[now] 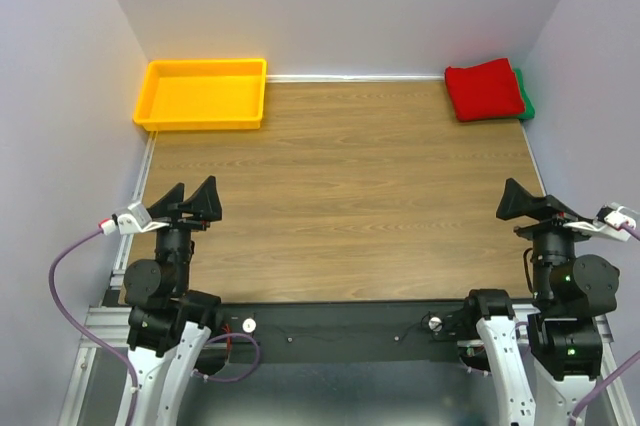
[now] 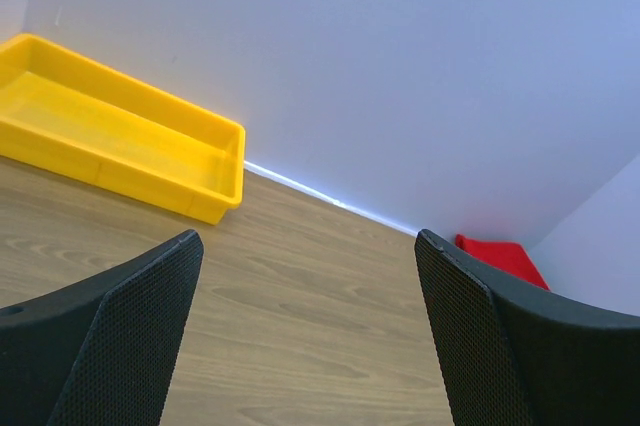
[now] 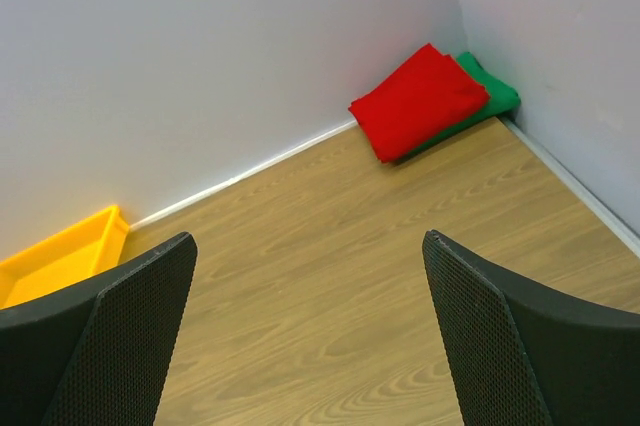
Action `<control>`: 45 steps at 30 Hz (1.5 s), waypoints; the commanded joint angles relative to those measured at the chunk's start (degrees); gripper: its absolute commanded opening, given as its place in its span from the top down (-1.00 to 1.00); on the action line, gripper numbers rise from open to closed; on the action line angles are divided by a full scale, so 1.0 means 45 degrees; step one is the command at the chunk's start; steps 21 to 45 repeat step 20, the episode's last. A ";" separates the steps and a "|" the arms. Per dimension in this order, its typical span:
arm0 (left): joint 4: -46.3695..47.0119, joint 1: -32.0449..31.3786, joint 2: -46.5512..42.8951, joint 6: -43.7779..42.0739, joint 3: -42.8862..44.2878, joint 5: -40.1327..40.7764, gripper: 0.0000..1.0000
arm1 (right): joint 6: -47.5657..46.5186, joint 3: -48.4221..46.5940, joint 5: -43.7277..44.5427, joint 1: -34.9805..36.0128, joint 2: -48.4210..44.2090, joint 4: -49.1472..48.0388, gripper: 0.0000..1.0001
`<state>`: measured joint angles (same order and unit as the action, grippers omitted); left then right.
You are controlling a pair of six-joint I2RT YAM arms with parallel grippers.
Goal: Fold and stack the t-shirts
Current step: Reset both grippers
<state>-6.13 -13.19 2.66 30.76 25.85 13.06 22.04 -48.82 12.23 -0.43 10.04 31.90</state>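
At the far left corner of the counter [image 1: 340, 196] sits a yellow tray [image 1: 205, 94], with nothing visible inside it. Near the front edge, the left hand [image 1: 193, 191] hovers with its fingers spread wide; it holds nothing and touches nothing. Across the bare wood, the right hand [image 1: 532, 201] is posed the same way at the near right, wide open and free. Both shirts lie in the far right corner: the red shirt [image 1: 484, 90] is a folded, roughly square bundle resting on top of the green shirt [image 1: 526, 101], which shows only as a strip along the right side, against the wall. The pile is turned a little off square to the back wall and has no strong long axis. It lies almost straight ahead of the right hand, well apart from it, and diagonally across the counter from the left, so the right arm looks better placed for any further reach. The folding and stacking appear to be done.
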 commanded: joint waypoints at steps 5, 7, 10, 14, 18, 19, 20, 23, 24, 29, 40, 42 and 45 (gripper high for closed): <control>0.0816 0.0060 -0.0825 0.0038 -0.0744 0.1063 -0.89 | 0.0180 0.0067 -0.0667 0.0056 -0.0337 0.0294 -1.00; 0.0796 0.0060 -0.0708 -0.0078 -0.0685 0.1043 -0.89 | 0.0160 0.0067 -0.0725 0.0075 -0.0337 0.0294 -1.00; 0.0738 0.0060 -0.0707 -0.0215 -0.0607 0.1024 -0.89 | 0.0180 0.0067 -0.0725 0.0056 -0.0279 0.0275 -1.00; 0.0699 0.0060 -0.0707 0.0271 -0.0548 0.1101 -0.95 | 0.0219 0.0145 -0.0589 0.0056 -0.0220 0.0294 -1.00; 0.0757 0.0060 -0.1388 0.0663 -0.0743 0.1414 -0.96 | 0.0219 0.0126 -0.0550 0.0075 0.0013 0.0294 -1.00; 0.0776 0.0060 -0.1546 0.0760 -0.0802 0.1530 -0.96 | 0.0180 0.0126 -0.0569 0.0056 0.0053 0.0294 -1.00; 0.0815 0.0060 -0.1702 0.0839 -0.0841 0.1570 -0.96 | 0.0199 0.0126 -0.0569 0.0075 0.0111 0.0294 -1.00; 0.0815 0.0060 -0.1702 0.0839 -0.0841 0.1570 -0.96 | 0.0199 0.0126 -0.0569 0.0075 0.0111 0.0294 -1.00; 0.0815 0.0060 -0.1702 0.0839 -0.0841 0.1570 -0.96 | 0.0199 0.0126 -0.0569 0.0075 0.0111 0.0294 -1.00; 0.0815 0.0060 -0.1702 0.0839 -0.0841 0.1570 -0.96 | 0.0199 0.0126 -0.0569 0.0075 0.0111 0.0294 -1.00; 0.0815 0.0060 -0.1702 0.0839 -0.0841 0.1570 -0.96 | 0.0199 0.0126 -0.0569 0.0075 0.0111 0.0294 -1.00; 0.0815 0.0060 -0.1702 0.0839 -0.0841 0.1570 -0.96 | 0.0199 0.0126 -0.0569 0.0075 0.0111 0.0294 -1.00; 0.0815 0.0060 -0.1702 0.0839 -0.0841 0.1570 -0.96 | 0.0199 0.0126 -0.0569 0.0075 0.0111 0.0294 -1.00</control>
